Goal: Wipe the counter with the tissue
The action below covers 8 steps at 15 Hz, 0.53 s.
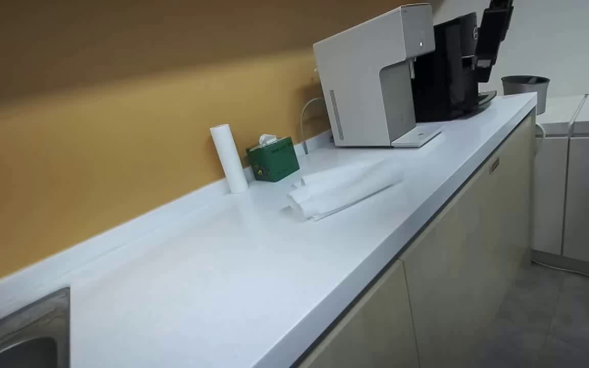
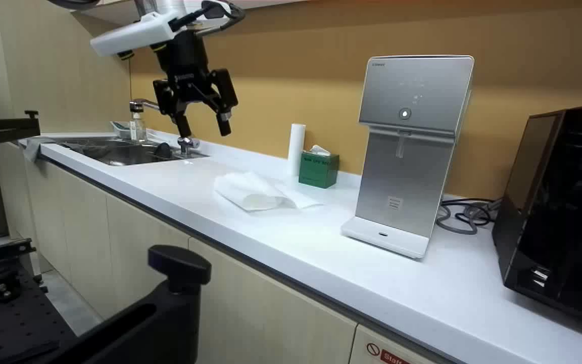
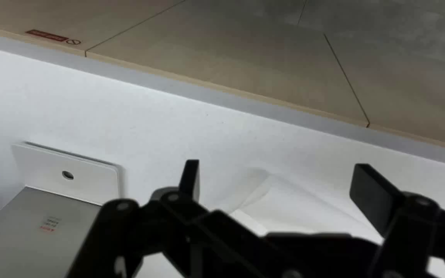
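Note:
The counter [image 1: 212,276] is a long glossy white worktop, seen in both exterior views [image 2: 316,232] and in the wrist view [image 3: 137,112]. The tissue [image 1: 348,189] is a crumpled, partly folded white sheet lying on it; it also shows in an exterior view [image 2: 250,191]. My gripper [image 2: 204,130] is open and empty, in the air above the counter, apart from the tissue. In the wrist view the gripper [image 3: 276,168] has its fingers wide apart, with the tissue [image 3: 299,204] seen below between them. The gripper's body hides part of the tissue there.
A white cylinder [image 1: 229,158] and a green box [image 1: 274,159] stand by the backsplash. A grey dispenser [image 2: 402,162] and a black machine [image 2: 564,212] stand farther along. A sink [image 2: 124,151] with a tap is at the opposite end. A black knobbed stand [image 2: 180,273] is in the foreground.

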### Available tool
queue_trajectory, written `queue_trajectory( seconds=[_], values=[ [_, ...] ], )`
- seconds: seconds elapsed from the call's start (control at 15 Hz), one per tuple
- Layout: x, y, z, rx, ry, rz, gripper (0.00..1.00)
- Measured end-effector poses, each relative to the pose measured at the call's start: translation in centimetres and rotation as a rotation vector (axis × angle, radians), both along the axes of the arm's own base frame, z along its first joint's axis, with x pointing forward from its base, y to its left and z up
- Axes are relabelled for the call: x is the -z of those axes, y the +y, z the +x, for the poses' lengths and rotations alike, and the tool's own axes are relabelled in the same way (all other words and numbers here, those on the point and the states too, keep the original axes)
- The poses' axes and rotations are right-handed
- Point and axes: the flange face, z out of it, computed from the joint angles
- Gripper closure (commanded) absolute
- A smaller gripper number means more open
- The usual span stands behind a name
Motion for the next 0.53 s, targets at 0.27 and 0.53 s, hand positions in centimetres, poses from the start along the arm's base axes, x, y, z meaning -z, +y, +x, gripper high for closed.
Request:
queue_trajectory(
  seconds=[0.27, 0.53],
  values=[
    [0.93, 0.08, -0.12, -0.001, 0.028, 0.005, 0.00],
    [1.01, 0.08, -0.10, -0.001, 0.031, 0.005, 0.00]
  ],
)
